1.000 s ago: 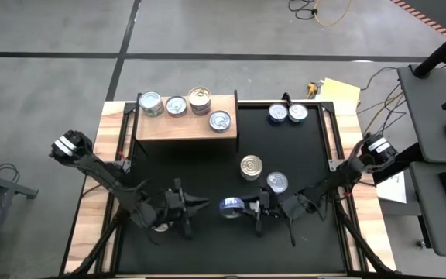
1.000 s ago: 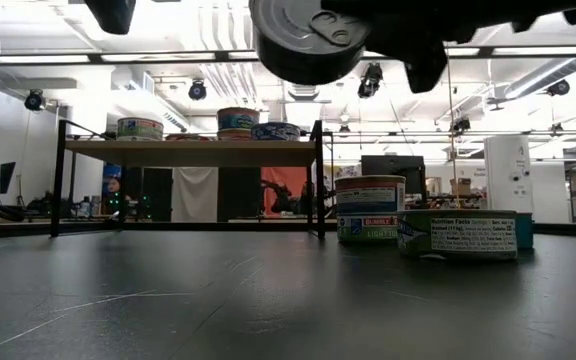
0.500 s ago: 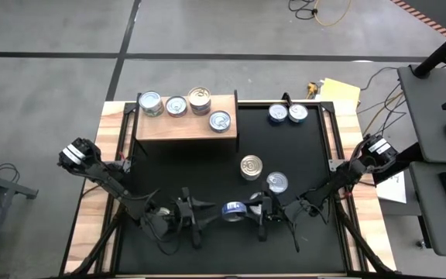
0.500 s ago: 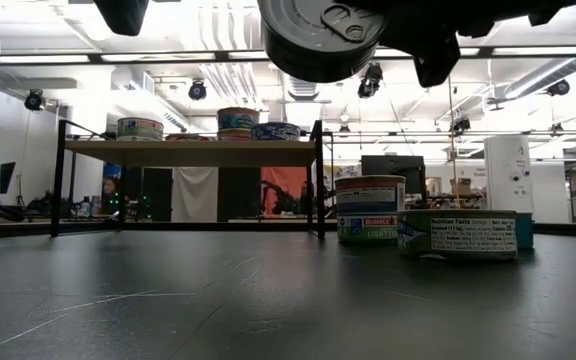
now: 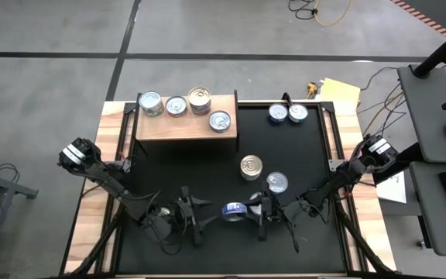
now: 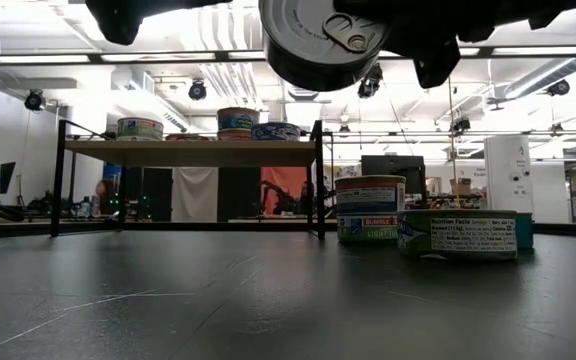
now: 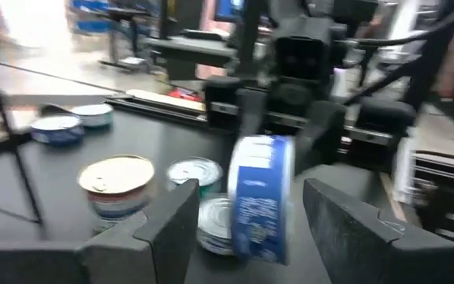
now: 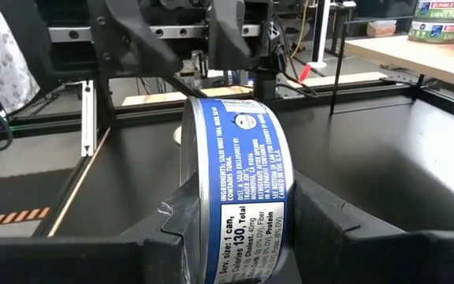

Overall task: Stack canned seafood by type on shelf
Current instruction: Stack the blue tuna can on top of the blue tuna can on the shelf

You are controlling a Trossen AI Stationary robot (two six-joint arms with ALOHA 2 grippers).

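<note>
A blue-labelled can (image 5: 233,209) is held on edge above the near middle of the black desk (image 5: 300,147), its label wrapping a silver rim (image 8: 239,197); the right gripper (image 5: 255,211) has its fingers (image 8: 176,229) clenched on the can's two flat faces; in the low view the can (image 6: 323,40) hangs at the top of the picture, clear of the desk surface. The left gripper (image 5: 201,212) sits just beside the can on the other side, its fingers (image 7: 168,225) spread apart and grasping nothing, the can showing between them farther off. Near the held can, a gold-topped can (image 5: 252,167) and a silver-topped can (image 5: 276,183) stand on the desk; two more cans (image 5: 287,114) stand at the far edge. The wooden shelf (image 5: 184,128) at the far left of the desk carries more than four cans (image 5: 176,105), one of them a gold-topped can (image 5: 199,99) standing taller than its neighbours.
</note>
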